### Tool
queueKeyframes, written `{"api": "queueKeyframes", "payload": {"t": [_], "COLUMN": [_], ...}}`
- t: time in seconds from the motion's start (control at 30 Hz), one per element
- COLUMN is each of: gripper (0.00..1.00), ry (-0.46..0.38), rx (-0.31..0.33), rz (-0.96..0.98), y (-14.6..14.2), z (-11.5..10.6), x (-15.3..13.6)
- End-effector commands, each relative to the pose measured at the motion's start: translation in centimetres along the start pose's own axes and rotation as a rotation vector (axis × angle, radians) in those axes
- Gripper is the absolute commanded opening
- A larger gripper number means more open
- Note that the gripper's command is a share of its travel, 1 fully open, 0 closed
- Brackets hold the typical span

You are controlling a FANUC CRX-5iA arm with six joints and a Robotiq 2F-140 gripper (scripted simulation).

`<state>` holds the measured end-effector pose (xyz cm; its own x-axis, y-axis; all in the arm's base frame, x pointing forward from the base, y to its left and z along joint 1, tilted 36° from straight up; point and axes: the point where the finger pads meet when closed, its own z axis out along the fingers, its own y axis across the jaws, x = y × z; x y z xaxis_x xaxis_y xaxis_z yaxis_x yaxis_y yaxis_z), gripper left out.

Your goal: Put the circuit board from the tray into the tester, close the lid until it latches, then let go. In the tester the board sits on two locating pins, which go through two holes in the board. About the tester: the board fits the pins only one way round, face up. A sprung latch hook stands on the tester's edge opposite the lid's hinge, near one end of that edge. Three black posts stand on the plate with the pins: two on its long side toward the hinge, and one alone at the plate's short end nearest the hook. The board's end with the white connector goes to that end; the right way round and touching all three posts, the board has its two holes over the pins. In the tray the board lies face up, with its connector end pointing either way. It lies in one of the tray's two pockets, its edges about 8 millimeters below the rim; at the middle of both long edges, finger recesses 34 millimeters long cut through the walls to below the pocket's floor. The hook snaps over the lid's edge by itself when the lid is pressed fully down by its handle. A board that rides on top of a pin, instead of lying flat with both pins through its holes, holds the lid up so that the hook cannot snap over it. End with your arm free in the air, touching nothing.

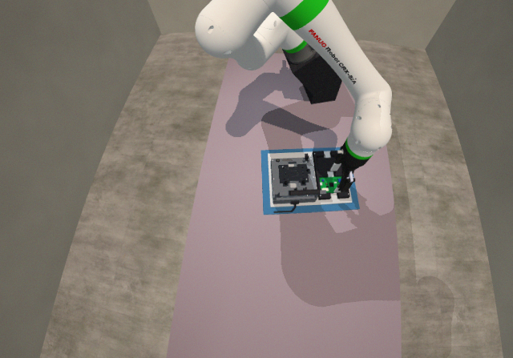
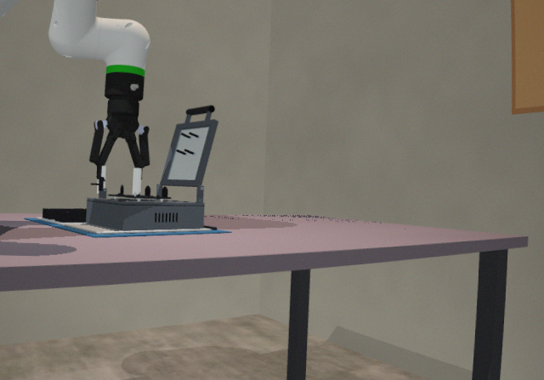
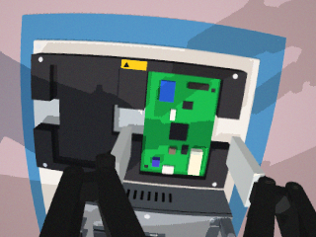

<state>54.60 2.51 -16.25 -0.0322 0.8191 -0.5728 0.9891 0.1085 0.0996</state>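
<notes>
The green circuit board [image 1: 328,183] [image 3: 178,125] lies face up in one pocket of the black tray [image 1: 321,156] [image 2: 63,214] [image 3: 79,66]. Its white connector end is the end nearest the wrist camera. The tray's other pocket is empty. My gripper [image 1: 340,180] [image 2: 119,188] [image 3: 181,146] is open and hangs a little above the tray, its white finger pads on either side of the board's long edges and not touching it. The grey tester [image 1: 289,176] [image 2: 144,218] stands beside the tray with its lid [image 2: 189,154] raised on the hinge. The pin plate is bare.
Tester and tray stand on a white plate on a blue mat [image 1: 267,211] [image 2: 175,235] [image 3: 30,34] on the pink table [image 1: 232,263]. A black cable [image 1: 285,210] leaves the tester's hinge side. The lid's black handle [image 2: 200,110] stands level with my wrist.
</notes>
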Motion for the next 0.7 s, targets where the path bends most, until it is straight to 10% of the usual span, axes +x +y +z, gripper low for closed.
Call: {"api": "queueKeyframes", "payload": {"t": [0.0, 0.67], "gripper": [0.58, 0.58], "ry": [0.0, 0.0], "rx": [0.0, 0.0], "rz": [0.0, 0.0], "y": [0.01, 0.01], "z": [-0.06, -0.26], "x": [0.01, 0.01]}}
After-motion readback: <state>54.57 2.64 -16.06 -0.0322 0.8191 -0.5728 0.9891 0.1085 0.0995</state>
